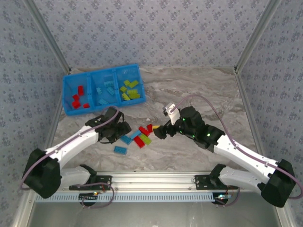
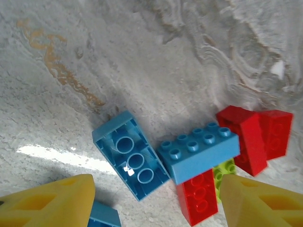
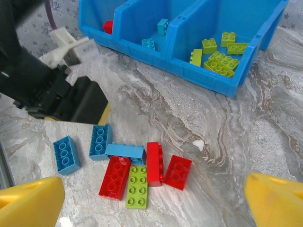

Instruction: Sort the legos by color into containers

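The loose legos (image 1: 138,137) lie heaped in the middle of the counter (image 1: 199,90), well apart from every edge, with bare marble to the right. The tray (image 1: 71,87) of containers sits at the far left corner, its colours kept separate. The left hand (image 2: 156,208) and the right hand (image 3: 151,208) hang wide open and empty on either side of the heap. A blue brick (image 2: 199,151) lies crossways over a red brick (image 2: 199,203); the green brick (image 2: 226,170) is mostly hidden.

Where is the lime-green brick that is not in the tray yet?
In the right wrist view the lime-green brick lies studs up at the near edge of the loose pile, with a flat red brick against its left side.
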